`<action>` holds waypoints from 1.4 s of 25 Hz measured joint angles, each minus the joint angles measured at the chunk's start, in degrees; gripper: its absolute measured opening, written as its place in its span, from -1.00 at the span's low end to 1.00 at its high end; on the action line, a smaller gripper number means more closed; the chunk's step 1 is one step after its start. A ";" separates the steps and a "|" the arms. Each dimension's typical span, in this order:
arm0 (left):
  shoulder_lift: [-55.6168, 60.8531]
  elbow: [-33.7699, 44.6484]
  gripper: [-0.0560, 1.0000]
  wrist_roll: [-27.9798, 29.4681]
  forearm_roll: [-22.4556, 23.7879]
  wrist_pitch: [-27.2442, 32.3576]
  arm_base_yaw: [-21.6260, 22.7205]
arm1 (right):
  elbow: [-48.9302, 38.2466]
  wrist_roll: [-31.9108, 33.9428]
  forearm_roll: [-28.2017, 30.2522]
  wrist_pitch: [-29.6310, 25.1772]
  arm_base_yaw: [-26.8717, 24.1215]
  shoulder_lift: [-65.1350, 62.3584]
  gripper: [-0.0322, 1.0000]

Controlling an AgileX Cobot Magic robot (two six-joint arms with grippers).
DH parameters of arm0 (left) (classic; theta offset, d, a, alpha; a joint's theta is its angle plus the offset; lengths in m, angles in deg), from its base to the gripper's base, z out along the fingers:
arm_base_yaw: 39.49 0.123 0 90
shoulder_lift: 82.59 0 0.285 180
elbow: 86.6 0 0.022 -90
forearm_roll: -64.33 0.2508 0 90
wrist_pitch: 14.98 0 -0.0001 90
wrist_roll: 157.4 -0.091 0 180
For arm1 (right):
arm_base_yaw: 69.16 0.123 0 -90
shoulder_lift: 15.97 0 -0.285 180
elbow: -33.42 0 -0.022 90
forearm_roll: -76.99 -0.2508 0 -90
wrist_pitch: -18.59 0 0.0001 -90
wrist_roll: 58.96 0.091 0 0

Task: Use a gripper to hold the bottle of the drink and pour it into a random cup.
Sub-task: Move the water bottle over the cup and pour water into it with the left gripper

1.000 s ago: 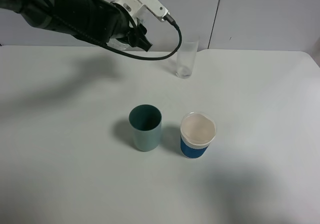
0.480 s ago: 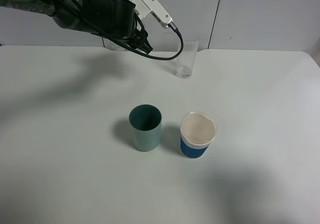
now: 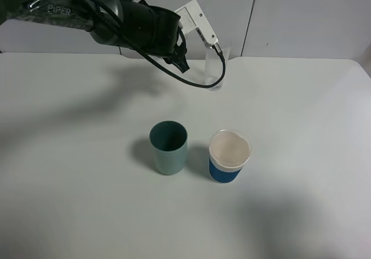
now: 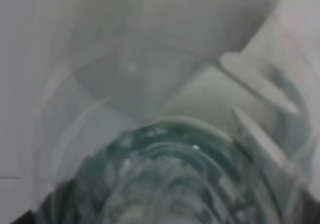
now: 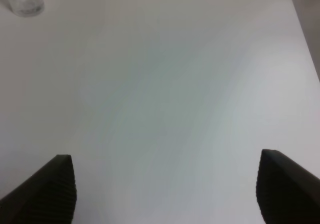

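Left wrist: blurred, seemingly ribbed clear bottle (image 4: 165, 184).

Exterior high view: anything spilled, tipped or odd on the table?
No spill shows on the table. The teal cup, the paper cup and the clear glass all stand upright. Only oddity: the paper cup's rim looks slightly out of round. A black cable loops in front of the glass.
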 joint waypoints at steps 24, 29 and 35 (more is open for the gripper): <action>-4.39 -11.05 0.15 -12.73 -0.76 -9.35 -2.09 | 0.00 0.00 0.00 0.00 0.00 0.00 0.50; -6.15 -11.34 0.15 -15.30 -0.80 -9.46 -2.41 | 0.00 0.00 0.00 0.00 0.00 0.00 0.50; -7.29 -11.41 0.15 -17.39 -0.89 -9.52 -2.41 | 0.00 0.00 0.00 0.00 0.00 0.00 0.50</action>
